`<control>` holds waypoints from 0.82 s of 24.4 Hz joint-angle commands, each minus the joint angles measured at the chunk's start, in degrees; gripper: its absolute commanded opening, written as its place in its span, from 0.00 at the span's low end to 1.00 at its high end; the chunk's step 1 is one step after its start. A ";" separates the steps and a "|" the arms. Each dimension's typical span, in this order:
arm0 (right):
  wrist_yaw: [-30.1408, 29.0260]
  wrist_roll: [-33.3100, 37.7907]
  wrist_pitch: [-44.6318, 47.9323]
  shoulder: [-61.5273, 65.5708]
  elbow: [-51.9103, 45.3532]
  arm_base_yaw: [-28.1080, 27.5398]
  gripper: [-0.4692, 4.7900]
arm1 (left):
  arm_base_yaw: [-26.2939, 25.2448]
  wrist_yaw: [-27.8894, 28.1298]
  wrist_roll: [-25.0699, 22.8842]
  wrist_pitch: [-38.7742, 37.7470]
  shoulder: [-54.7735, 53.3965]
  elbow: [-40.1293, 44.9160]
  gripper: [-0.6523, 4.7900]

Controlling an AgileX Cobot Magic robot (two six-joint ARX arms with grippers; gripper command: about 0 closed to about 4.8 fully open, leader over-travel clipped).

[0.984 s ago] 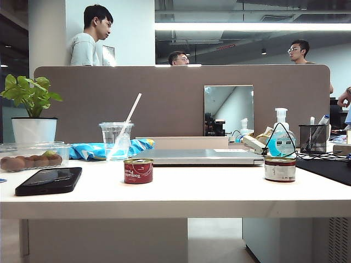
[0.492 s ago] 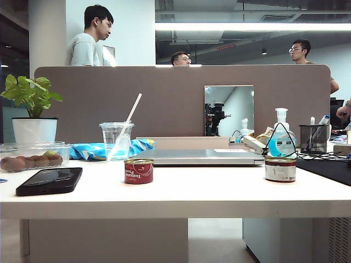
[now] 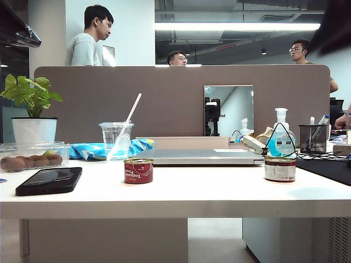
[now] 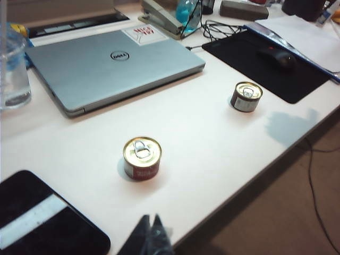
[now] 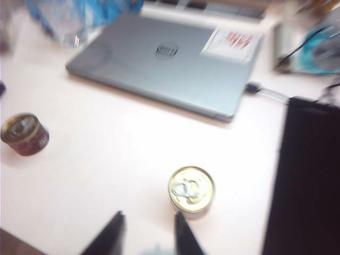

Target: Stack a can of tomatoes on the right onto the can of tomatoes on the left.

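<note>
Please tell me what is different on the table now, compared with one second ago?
Both arms have come into the exterior view's top corners: the left arm and the right arm. Nothing was gripped or released. The red tomato can and the white-labelled tomato can stayed in place, as did the silver laptop.

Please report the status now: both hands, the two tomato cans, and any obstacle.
Right hand open, above table short of right can, empty. Left hand high above table, away from left can, jaws unclear, empty. Cans apart, both upright. Nothing between them.
</note>
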State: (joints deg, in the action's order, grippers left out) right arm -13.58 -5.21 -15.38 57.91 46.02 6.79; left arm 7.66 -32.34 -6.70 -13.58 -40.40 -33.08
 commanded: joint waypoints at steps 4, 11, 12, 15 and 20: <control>2.49 -4.92 12.55 15.67 0.98 3.02 0.59 | -0.02 -0.04 -0.37 -2.64 0.11 -0.44 0.11; 4.52 -6.23 18.03 26.71 0.98 3.19 0.88 | -0.02 -0.04 -0.33 -5.33 0.28 -0.44 0.11; 4.50 -6.67 19.28 27.65 0.98 3.19 0.92 | -0.02 -0.02 -0.33 -5.62 0.28 -0.44 0.11; 4.55 -6.84 22.25 29.51 0.98 3.17 0.93 | -0.02 -0.02 -0.35 -6.14 0.46 -0.44 0.11; 4.50 -6.84 25.64 33.55 1.01 3.17 0.93 | -0.02 -0.04 -0.33 -6.10 0.48 -0.44 0.11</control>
State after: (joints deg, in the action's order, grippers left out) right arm -9.04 -11.90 8.71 90.96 46.81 9.87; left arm 7.64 -32.14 -6.74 -20.29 -40.01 -33.10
